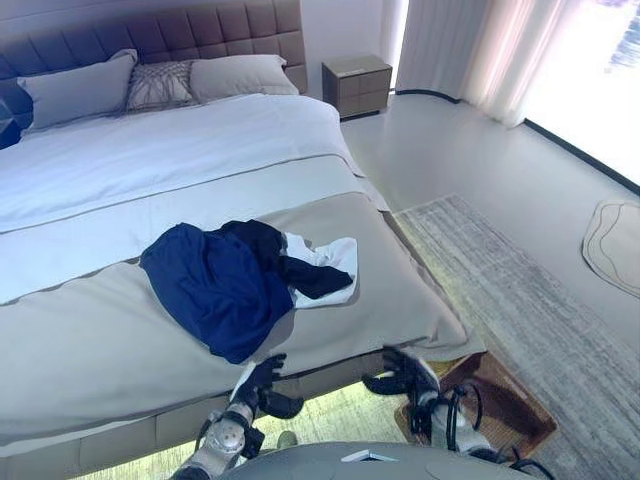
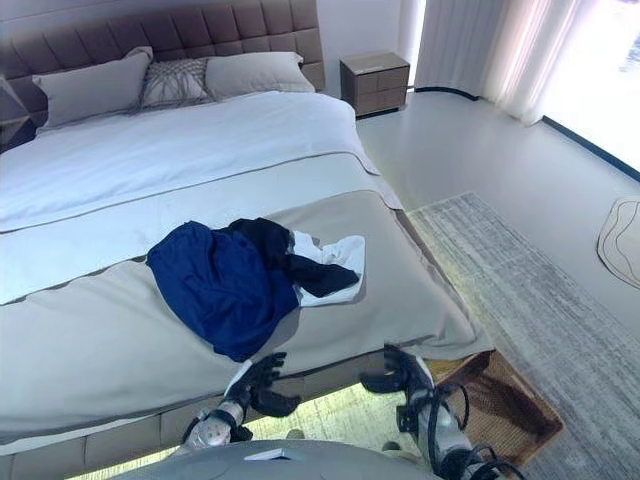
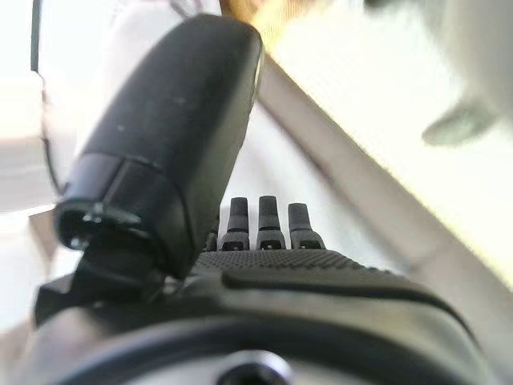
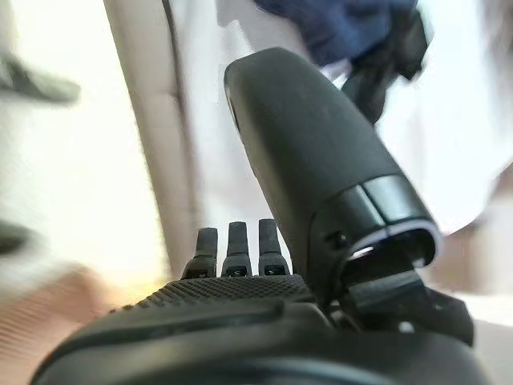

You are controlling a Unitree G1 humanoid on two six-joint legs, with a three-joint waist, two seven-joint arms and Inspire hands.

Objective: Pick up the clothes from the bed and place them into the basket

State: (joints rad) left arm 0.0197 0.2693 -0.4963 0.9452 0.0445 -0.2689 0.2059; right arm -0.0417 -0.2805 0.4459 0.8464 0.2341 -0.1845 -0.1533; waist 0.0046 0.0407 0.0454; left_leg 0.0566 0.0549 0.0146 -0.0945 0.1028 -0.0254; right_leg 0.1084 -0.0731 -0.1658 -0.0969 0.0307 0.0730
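Observation:
A heap of clothes lies on the bed (image 1: pixel 120 340) near its foot: a dark blue garment (image 1: pixel 215 285), a black one (image 1: pixel 290 262) and a white one (image 1: pixel 340 260). A brown wicker basket (image 1: pixel 500 405) stands on the floor by the bed's near right corner. My left hand (image 1: pixel 262 378) is at the bed's foot edge, just below the blue garment, fingers straight and holding nothing. My right hand (image 1: pixel 405 375) hangs below the bed's near right corner, beside the basket, fingers relaxed and empty. The clothes also show in the right wrist view (image 4: pixel 353 32).
Pillows (image 1: pixel 160 82) lie at the headboard. A nightstand (image 1: pixel 357 85) stands at the far right of the bed. A grey rug (image 1: pixel 520 300) lies on the floor to the right, with curtains (image 1: pixel 480 50) beyond it.

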